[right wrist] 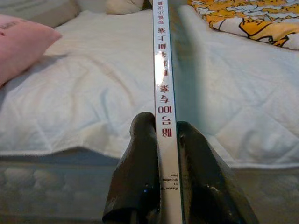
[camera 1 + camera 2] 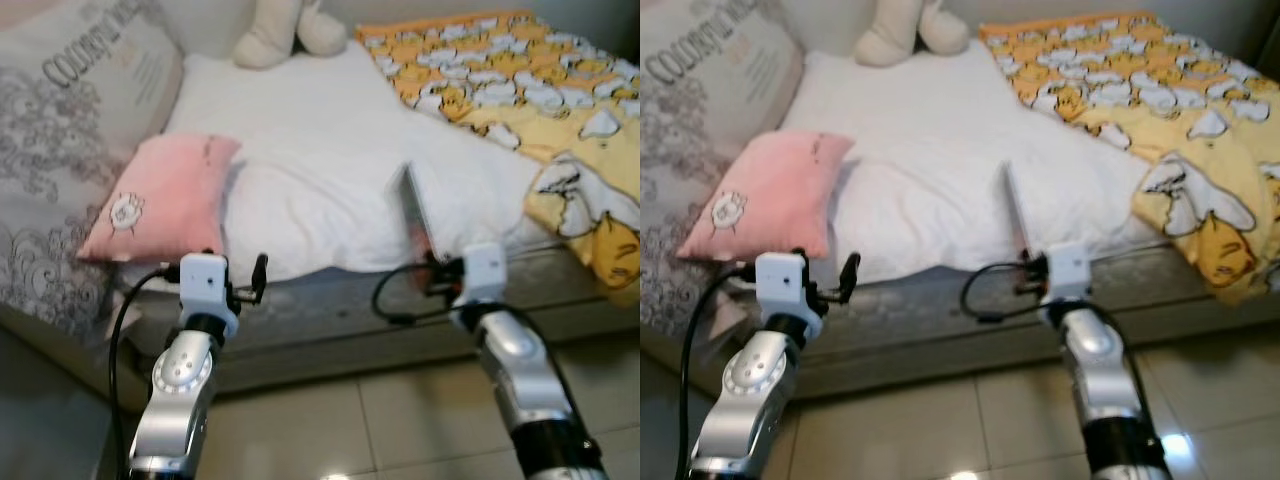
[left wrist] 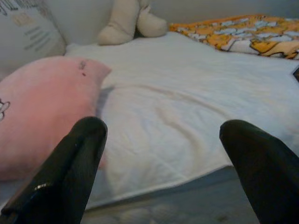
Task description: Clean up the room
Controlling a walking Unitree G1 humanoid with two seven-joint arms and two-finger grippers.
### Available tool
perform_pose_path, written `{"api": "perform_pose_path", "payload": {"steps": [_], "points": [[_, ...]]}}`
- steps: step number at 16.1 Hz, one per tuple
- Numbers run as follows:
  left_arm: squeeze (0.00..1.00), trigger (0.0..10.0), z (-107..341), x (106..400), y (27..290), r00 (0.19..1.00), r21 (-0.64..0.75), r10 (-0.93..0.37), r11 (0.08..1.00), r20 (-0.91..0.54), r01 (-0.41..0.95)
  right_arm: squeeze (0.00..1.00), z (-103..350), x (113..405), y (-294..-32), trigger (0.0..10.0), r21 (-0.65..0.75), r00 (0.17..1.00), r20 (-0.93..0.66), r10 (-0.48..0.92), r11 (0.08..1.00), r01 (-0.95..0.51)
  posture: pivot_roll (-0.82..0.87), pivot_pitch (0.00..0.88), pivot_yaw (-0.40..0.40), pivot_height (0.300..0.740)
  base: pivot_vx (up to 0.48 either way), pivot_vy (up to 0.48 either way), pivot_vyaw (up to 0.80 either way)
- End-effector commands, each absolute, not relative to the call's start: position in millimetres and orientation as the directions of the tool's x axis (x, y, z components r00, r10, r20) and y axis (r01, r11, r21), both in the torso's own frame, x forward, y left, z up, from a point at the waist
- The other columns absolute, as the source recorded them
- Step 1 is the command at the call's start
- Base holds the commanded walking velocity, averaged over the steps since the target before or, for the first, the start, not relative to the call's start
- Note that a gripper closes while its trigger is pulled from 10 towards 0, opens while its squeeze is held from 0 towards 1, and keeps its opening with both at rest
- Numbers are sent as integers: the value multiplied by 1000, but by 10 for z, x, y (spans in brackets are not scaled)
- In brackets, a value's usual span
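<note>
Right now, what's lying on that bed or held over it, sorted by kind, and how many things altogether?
Pillows: 2, a pink pillow and a grey printed pillow
Plush toy: 1
Yellow duck blanket: 1
White quilt: 1
Thin book, in the right gripper: 1
Total: 6

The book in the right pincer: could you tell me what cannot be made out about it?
- Book cover: right wrist view shows it edge-on, spine alone.
- Spine lettering: upside down, but readable in the right wrist view.
- Eye views: the book is too small and blurred to read.
</note>
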State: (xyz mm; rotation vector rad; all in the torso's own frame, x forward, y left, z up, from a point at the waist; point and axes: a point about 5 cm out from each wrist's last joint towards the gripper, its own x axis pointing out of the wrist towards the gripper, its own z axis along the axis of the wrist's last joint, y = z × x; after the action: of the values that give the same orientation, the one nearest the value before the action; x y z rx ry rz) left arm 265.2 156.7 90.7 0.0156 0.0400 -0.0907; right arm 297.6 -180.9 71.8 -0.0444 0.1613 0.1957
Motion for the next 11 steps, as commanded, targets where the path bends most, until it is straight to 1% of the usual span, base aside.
{"api": "perform_pose_path", "payload": {"steps": [1, 4, 8, 11], "points": [[0, 10000, 915, 2638, 1669, 997, 21, -60, 998, -39, 61, 0, 872, 3055, -1619, 10000, -11, 965, -81, 248, 968, -249, -135, 0, 97, 740, 458, 0, 0], [0, 10000, 926, 2647, 1680, 999, -19, -32, 999, -30, 31, 0, 861, 3051, -1613, 10000, 3, 966, -81, 244, 970, -244, -135, 0, 98, 740, 455, 0, 0], [0, 10000, 935, 2645, 1689, 999, -25, -28, 999, -28, 27, 0, 846, 3037, -1600, 10000, 7, 965, -83, 247, 969, -248, -135, 0, 102, 740, 449, 0, 0], [0, 10000, 929, 2637, 1687, 999, -27, -28, 999, -33, 27, 0, 845, 3040, -1591, 10000, 6, 964, -83, 252, 968, -253, -132, 0, 100, 740, 399, 266, 0]]}}
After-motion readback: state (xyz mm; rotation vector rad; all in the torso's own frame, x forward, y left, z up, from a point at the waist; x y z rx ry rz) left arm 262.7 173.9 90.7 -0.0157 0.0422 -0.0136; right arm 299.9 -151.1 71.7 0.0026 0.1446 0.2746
